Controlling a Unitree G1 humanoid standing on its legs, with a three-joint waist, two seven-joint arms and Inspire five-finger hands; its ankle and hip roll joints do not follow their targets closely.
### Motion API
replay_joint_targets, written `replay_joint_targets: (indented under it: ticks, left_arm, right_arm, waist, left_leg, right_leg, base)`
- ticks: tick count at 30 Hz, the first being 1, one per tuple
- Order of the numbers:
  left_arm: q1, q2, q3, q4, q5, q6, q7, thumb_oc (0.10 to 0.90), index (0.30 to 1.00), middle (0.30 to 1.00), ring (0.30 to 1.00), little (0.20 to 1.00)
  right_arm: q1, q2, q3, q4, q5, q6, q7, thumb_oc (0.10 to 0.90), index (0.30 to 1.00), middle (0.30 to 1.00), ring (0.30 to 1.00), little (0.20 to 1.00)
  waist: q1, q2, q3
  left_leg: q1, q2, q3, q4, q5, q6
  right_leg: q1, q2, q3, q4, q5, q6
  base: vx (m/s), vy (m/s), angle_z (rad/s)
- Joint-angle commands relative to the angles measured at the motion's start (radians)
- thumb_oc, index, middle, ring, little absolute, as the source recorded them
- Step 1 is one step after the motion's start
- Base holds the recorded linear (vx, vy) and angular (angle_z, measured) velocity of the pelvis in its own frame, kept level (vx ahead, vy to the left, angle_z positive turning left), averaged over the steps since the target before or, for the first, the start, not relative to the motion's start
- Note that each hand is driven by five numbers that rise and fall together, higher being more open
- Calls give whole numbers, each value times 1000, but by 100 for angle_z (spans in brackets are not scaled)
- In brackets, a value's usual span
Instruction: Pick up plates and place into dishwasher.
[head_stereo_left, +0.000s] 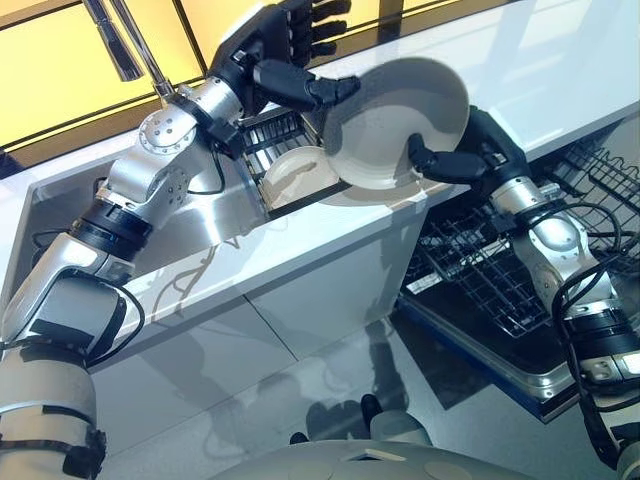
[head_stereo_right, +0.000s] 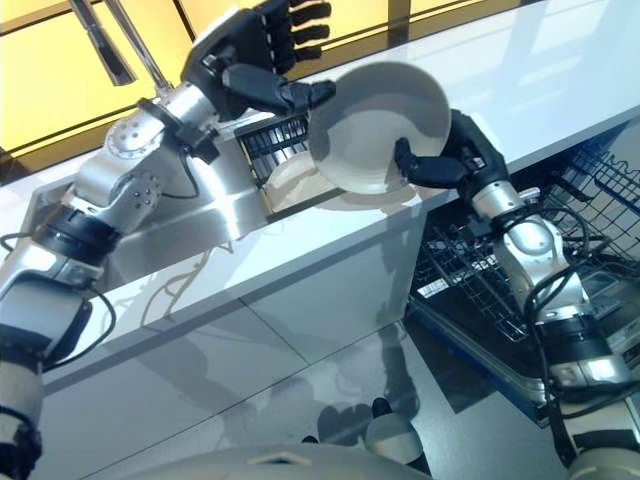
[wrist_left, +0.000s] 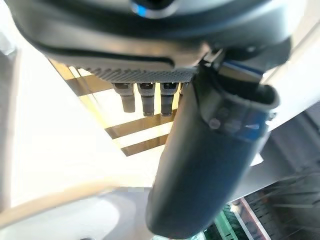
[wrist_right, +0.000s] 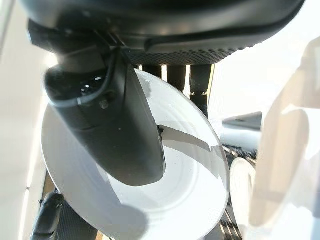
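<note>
Left eye view
- plate: pale and shallow, lifted clear above the white counter, tilted with its hollow toward the camera.
- right hand: thumb lies across the plate's inner face at the lower rim, fingers go behind; a pinch on the rim.
- left hand: thumb tip meets the plate's upper-left rim; fingers straight and spread, standing off the plate.
- second plate: lying in the dark rack set in the sink.

Right eye view
- dishwasher rack: pulled out low, below and beside the right arm, well apart from the plate.
- faucet: behind the left arm.

Left wrist view
- fingers: hang straight in a row, open, holding nothing; thumb extended.

Right wrist view
- thumb: pressed flat on the plate's concave face, fingers showing past the far rim; plate clamped between them.

Handling (judgement)
- stiffness: rigid, likely ceramic; would chip or break if dropped onto counter or rack.
- surface: glazed, probably slippery; a thumb-and-finger pinch could let it swing.
- weight: moderate for one hand.
- where to hold: the rim, thumb inside, fingers behind, as now.
</note>
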Motion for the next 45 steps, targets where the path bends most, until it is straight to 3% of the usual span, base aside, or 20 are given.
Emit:
replay_joint_targets:
  ticks: [1,2,7,12,13,18,22,33,39,43,45]
  left_arm:
    - [-85,98,128,151,89,-83,40,800,900,900,900,900]
    - [-69,110,129,174,176,-86,32,800,900,900,900,900]
    - [-33,173,124,243,341,-105,6,800,900,900,900,900]
    - [12,182,144,242,327,-107,-14,800,900,900,900,900]
    - [42,170,167,231,325,-106,-21,800,900,900,900,900]
    - [116,150,210,189,316,-120,-45,800,900,900,900,900]
    - [241,93,269,102,282,-125,-61,800,900,900,900,900]
    - [312,71,305,57,263,-133,-66,800,900,900,900,900]
    - [340,45,311,17,268,-129,-55,800,900,900,900,900]
    - [351,36,309,0,266,-145,-53,800,900,900,900,900]
    - [353,40,303,-16,258,-144,-49,800,900,900,900,900]
  right_arm:
    - [-86,-64,-113,-15,50,-149,-61,100,300,300,300,200]
    - [-78,-69,-131,-17,47,-150,-70,100,300,300,300,200]
    - [-37,-115,-205,-11,41,-170,-93,100,300,300,300,200]
    - [21,-155,-278,-20,-10,-192,-116,100,300,300,300,200]
    - [55,-174,-314,-24,-64,-202,-129,100,300,300,300,200]
    - [128,-204,-388,-47,-107,-213,-139,100,300,300,300,200]
    - [240,-244,-517,-53,-142,-225,-145,100,300,300,300,200]
    - [406,-272,-631,-61,-272,-232,-112,100,300,300,300,200]
    - [494,-261,-603,-53,-465,-191,-74,100,300,300,300,200]
    - [512,-260,-539,-50,-665,-81,-116,100,300,300,300,200]
    - [511,-260,-506,-42,-690,-39,-123,100,300,300,300,200]
  waist:
    - [15,-8,-93]
    - [14,-9,-92]
    - [8,-9,-87]
    - [-4,-13,-81]
    - [-13,-16,-78]
    - [-27,-22,-73]
    - [-50,-33,-65]
    - [-72,-46,-52]
    - [-72,-54,-45]
    - [-71,-54,-37]
    - [-70,-53,-33]
  left_leg:
    - [32,-24,-12,15,-77,21]
    - [32,-24,-12,15,-78,21]
    - [31,-26,-10,16,-79,23]
    - [27,-27,-4,19,-79,25]
    - [26,-27,0,19,-78,25]
    - [26,-26,9,20,-79,26]
    - [28,-26,17,18,-81,26]
    - [28,-23,34,18,-81,27]
    - [19,-25,43,18,-74,29]
    - [23,-26,42,19,-76,31]
    - [25,-26,42,19,-75,31]
  right_leg:
    - [10,27,-12,57,-76,68]
    - [11,27,-10,57,-76,68]
    - [6,28,-6,61,-75,69]
    - [-2,29,-1,67,-74,70]
    - [-7,31,4,71,-73,69]
    - [-13,33,9,79,-74,69]
    - [-21,40,22,86,-73,67]
    - [-26,39,19,90,-73,73]
    - [-38,37,20,88,-63,74]
    - [-35,34,17,89,-65,77]
    - [-34,34,15,90,-63,78]
  base:
    - [3,12,-5]
    - [3,12,-6]
    - [0,3,-1]
    - [0,0,0]
    - [0,0,0]
    - [5,7,-3]
    - [15,28,-12]
    - [-4,3,-7]
    - [-38,-5,-5]
    - [-17,-3,-1]
    - [0,0,0]
